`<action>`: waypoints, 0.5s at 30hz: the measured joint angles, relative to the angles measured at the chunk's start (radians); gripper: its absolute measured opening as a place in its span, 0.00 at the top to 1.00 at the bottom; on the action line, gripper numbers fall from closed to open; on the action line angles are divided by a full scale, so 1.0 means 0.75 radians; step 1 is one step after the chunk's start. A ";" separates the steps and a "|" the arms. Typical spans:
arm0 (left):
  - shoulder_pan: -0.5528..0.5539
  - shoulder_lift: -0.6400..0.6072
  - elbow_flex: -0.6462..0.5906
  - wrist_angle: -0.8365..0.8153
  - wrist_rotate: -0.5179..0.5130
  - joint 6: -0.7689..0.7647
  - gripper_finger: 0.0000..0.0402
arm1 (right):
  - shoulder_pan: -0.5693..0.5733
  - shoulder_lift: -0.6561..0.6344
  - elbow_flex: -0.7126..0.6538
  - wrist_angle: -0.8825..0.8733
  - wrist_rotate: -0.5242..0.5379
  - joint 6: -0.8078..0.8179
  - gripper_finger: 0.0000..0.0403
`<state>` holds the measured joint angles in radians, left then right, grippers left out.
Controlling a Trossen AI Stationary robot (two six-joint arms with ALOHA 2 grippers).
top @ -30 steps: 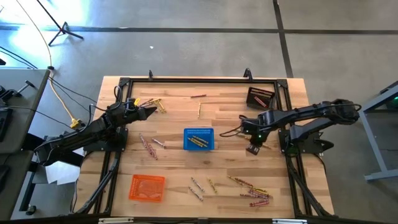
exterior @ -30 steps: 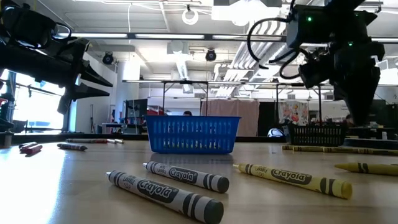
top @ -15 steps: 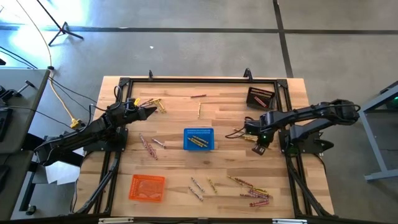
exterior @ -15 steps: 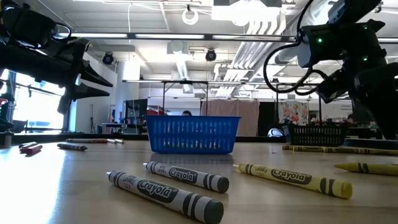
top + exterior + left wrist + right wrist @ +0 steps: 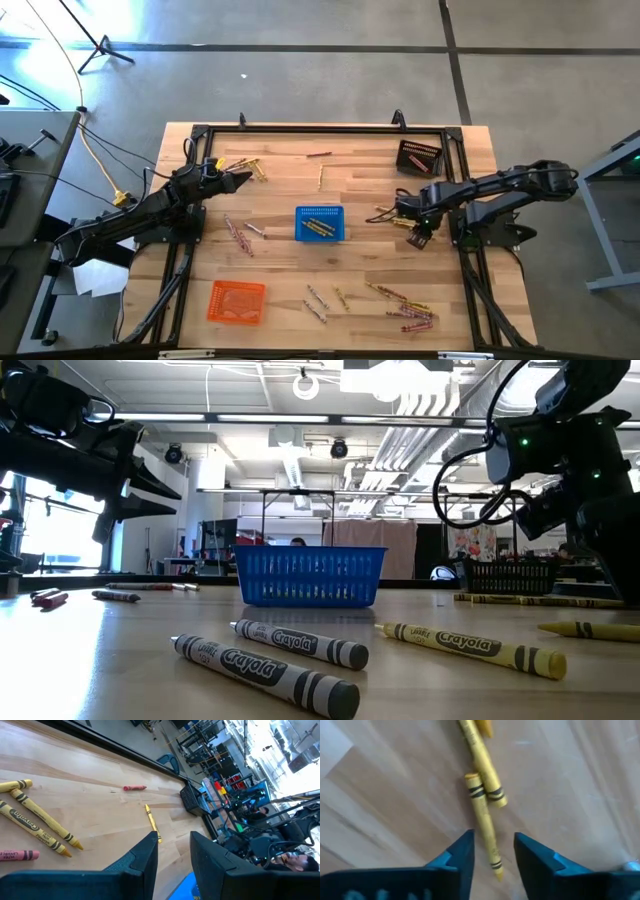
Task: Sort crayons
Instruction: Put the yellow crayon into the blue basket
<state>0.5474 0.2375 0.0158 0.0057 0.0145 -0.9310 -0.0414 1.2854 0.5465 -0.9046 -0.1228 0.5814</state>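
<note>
- The right gripper point(image 5: 492, 851) hangs low over the wooden bench point(image 5: 360, 190), right of the blue mesh basket point(image 5: 320, 223); its jaws are spread, with a thin yellow crayon point(image 5: 484, 826) lying between them on the wood.
- A second yellow crayon point(image 5: 481, 762) touches it.
- The left gripper point(image 5: 240, 180) waits at the far left, jaws spread, near more yellow crayons point(image 5: 35, 822).

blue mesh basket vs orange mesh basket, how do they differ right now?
The blue mesh basket sits mid-table and holds yellow crayons; the orange mesh basket sits at the table's near-left edge and looks empty. Both are small rectangular mesh baskets of similar size, with neither gripper over them.
</note>
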 joint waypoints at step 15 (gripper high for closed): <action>0.000 0.000 0.000 0.000 0.000 0.000 0.75 | 0.001 -0.003 -0.048 0.066 -0.067 0.063 0.86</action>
<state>0.5472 0.2375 0.0157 0.0057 0.0143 -0.9310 -0.0410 1.2835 0.5102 -0.8551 -0.1728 0.6286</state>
